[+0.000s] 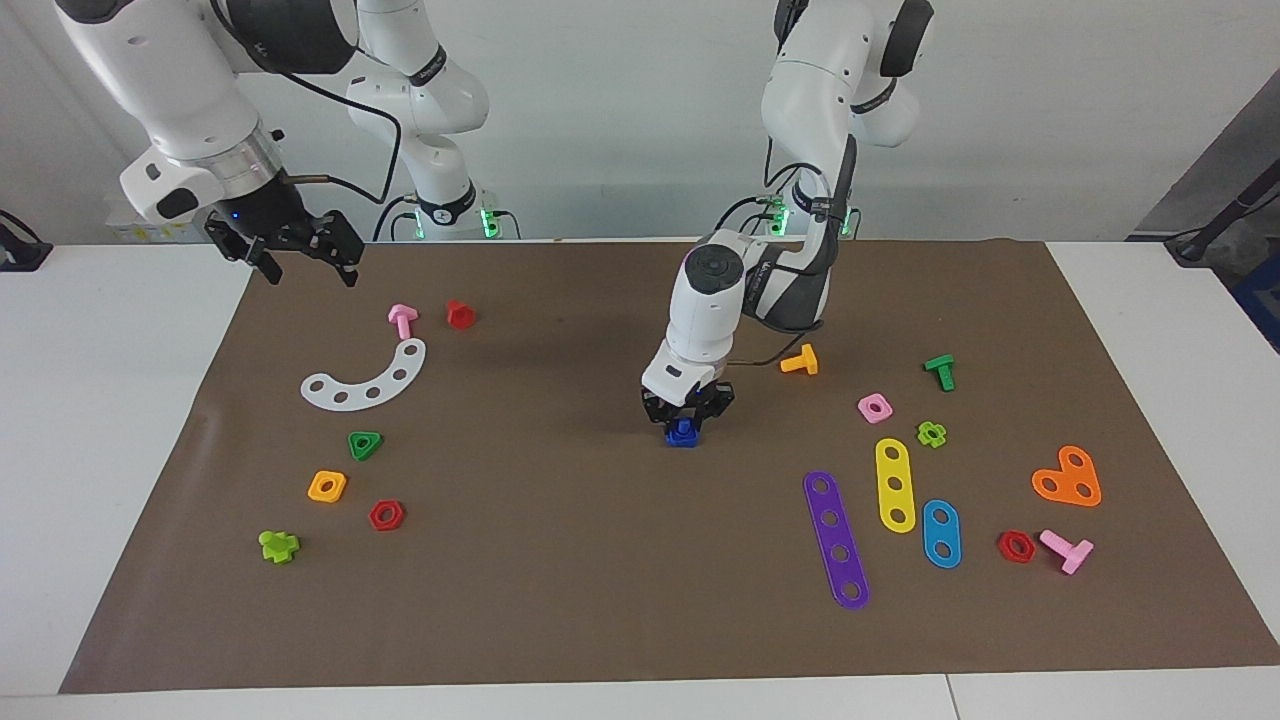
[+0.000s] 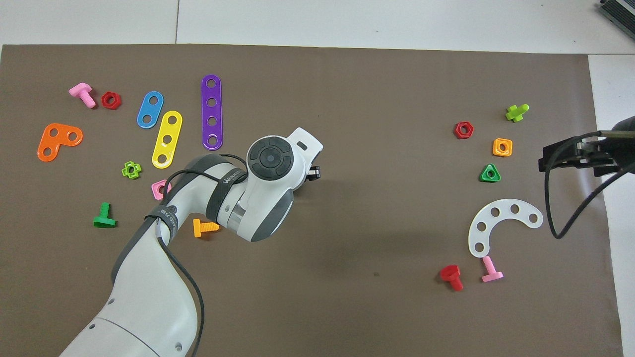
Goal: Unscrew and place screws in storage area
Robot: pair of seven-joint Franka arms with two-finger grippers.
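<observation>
Directly beneath the left gripper (image 1: 685, 416), near the middle of the brown paper mat (image 1: 600, 560), stood the small dark-blue plastic toy bolt (image 1: 682, 433), flat head down on the mat and its short threaded stem pointing up between the fingertips. The fingers reached down around the stem, but whether they were pressed onto it or just clear of it I could not tell. From overhead the left arm's wrist covered the bolt entirely. Toward the left arm's end of the table from that gripper lay an orange T-shaped plastic bolt (image 1: 800, 361), a pink square plastic nut (image 1: 874, 407) and a purple four-hole plastic strip (image 1: 836, 539), all well apart from the fingers. The right gripper (image 1: 300, 258) hung in the air over the mat's edge at the right arm's end of the table, its arm waiting, with its two fingers spread and nothing between them. Near it on the mat lay a small pink plastic bolt (image 1: 402, 320) and a white curved plastic strip with holes (image 1: 367, 380).
</observation>
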